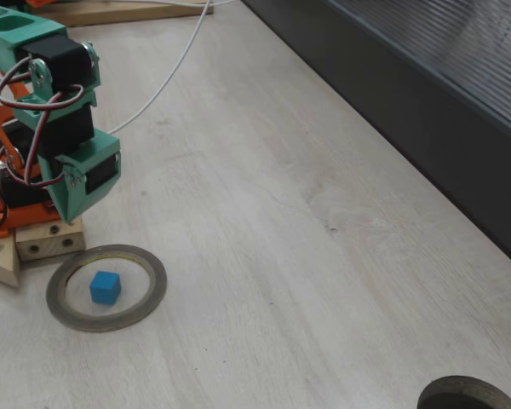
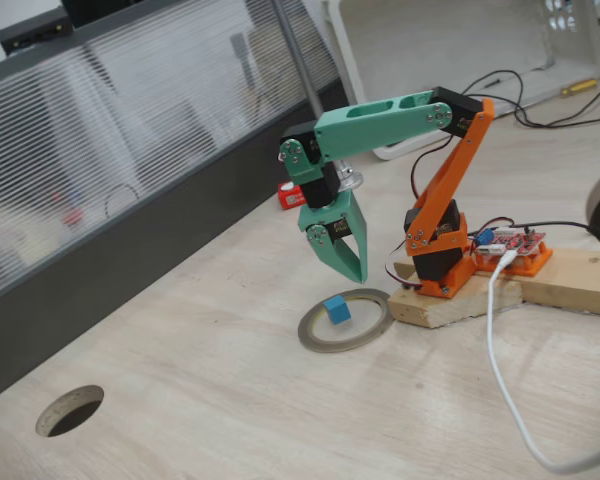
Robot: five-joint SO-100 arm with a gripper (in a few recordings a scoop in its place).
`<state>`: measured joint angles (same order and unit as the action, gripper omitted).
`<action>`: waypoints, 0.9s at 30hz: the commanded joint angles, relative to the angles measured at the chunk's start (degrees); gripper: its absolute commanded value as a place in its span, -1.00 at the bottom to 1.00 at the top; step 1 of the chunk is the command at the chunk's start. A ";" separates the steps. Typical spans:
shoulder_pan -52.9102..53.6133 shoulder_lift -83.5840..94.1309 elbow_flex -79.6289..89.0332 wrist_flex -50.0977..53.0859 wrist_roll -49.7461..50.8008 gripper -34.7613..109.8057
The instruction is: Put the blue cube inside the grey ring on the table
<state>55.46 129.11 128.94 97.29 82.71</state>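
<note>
The blue cube (image 1: 105,287) rests on the table (image 1: 281,256) inside the grey ring (image 1: 150,294), a little left of the ring's middle. In the other fixed view the blue cube (image 2: 337,309) sits near the middle of the grey ring (image 2: 365,332). My green gripper (image 2: 358,274) hangs pointing down a short way above the ring's far edge, clear of the cube. Its fingertips meet at the tip with nothing between them. The green and orange arm (image 1: 64,128) is folded over its base at the left.
The arm's base stands on wooden blocks (image 2: 540,285) right beside the ring. A white cable (image 2: 505,390) trails over the table. A dark round hole (image 2: 70,410) with a thick rim (image 1: 468,394) lies farther off. A dark ribbed wall (image 1: 426,102) borders the table.
</note>
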 commanded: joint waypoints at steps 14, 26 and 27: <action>0.53 0.62 1.05 0.35 0.62 -0.53; 0.26 0.62 1.14 0.26 0.70 -0.53; 0.26 0.62 1.14 0.26 0.70 -0.53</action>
<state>55.46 128.94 129.55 97.21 82.71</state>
